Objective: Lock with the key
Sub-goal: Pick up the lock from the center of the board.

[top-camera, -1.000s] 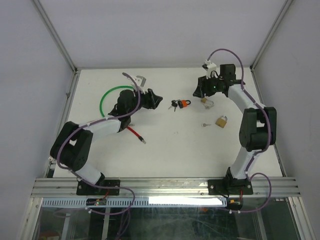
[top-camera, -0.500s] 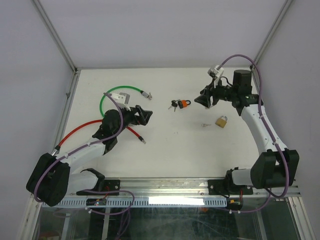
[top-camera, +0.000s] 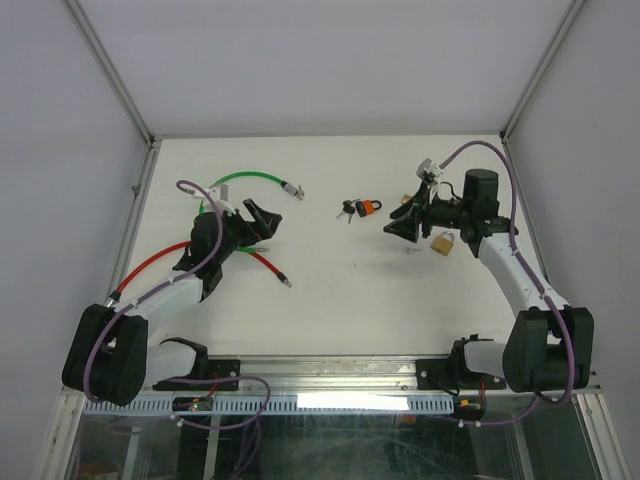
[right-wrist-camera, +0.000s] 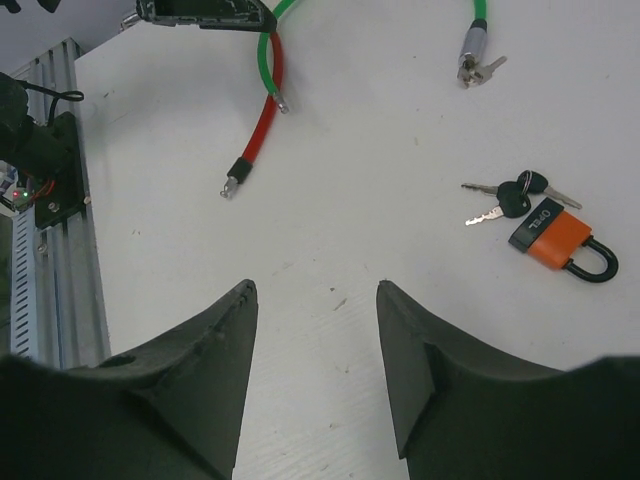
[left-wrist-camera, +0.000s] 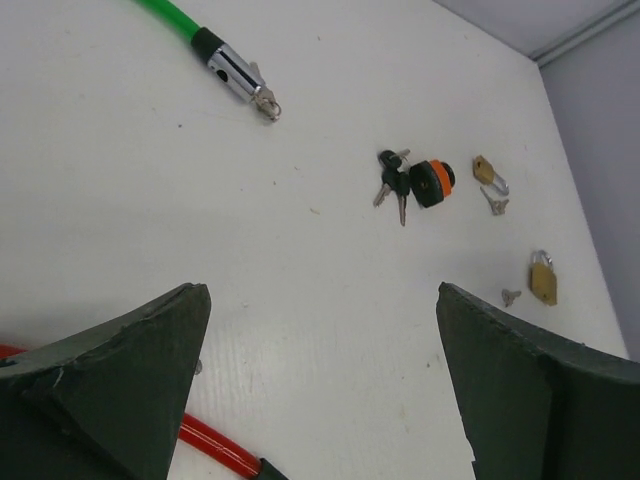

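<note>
An orange padlock point(top-camera: 369, 207) lies mid-table with a bunch of black-headed keys point(top-camera: 348, 209) on its left. The right wrist view shows the same orange padlock point(right-wrist-camera: 558, 241) and keys point(right-wrist-camera: 512, 195). A brass padlock point(top-camera: 443, 242) and a small loose key point(top-camera: 410, 250) lie beside my right arm. My right gripper point(top-camera: 393, 226) hangs open just right of the orange padlock, nothing between its fingers point(right-wrist-camera: 225, 345). My left gripper point(top-camera: 265, 218) stands wide open over bare table, left of the keys, above the red cable point(top-camera: 268, 263). From the left wrist, the orange padlock point(left-wrist-camera: 433, 183) lies far ahead.
A green cable lock point(top-camera: 245, 178) curves at the back left, its metal end point(left-wrist-camera: 236, 74) holding a key. A second small brass padlock point(left-wrist-camera: 487, 170) with a key point(left-wrist-camera: 495, 205) lies further back. The red cable's tip point(right-wrist-camera: 232, 186) points toward the table's middle. Frame rails border the table.
My left gripper has drawn back to the left and opened wide. My right arm has swung nearer and higher, its gripper now beside the orange padlock, jaws slightly narrower.
</note>
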Action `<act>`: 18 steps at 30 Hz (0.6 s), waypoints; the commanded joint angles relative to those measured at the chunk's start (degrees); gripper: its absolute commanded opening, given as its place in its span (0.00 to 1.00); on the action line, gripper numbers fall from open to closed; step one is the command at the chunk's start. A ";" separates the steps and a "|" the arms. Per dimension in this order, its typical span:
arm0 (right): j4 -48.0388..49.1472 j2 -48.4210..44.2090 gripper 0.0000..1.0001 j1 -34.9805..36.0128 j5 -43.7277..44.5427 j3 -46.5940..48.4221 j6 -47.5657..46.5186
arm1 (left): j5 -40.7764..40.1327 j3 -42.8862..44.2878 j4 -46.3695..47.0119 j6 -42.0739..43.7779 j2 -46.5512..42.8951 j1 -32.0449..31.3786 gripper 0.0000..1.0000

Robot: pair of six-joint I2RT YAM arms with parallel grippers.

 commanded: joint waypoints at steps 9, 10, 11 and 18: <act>4.95 -1.49 0.53 -0.80 -3.59 0.42 1.46 | -3.36 2.08 -9.04 -19.34 2.50 11.43 0.96; 4.94 -1.45 0.53 -0.74 -3.74 0.43 1.54 | -5.40 2.57 -10.83 -19.69 2.57 11.44 0.91; 4.96 -1.37 0.53 -0.77 -3.78 0.39 1.54 | -7.38 3.03 -12.27 -19.75 2.65 11.37 0.85; 5.03 -1.08 0.52 -0.69 -3.91 0.34 1.63 | -15.67 6.59 -21.36 -19.76 3.55 11.41 0.82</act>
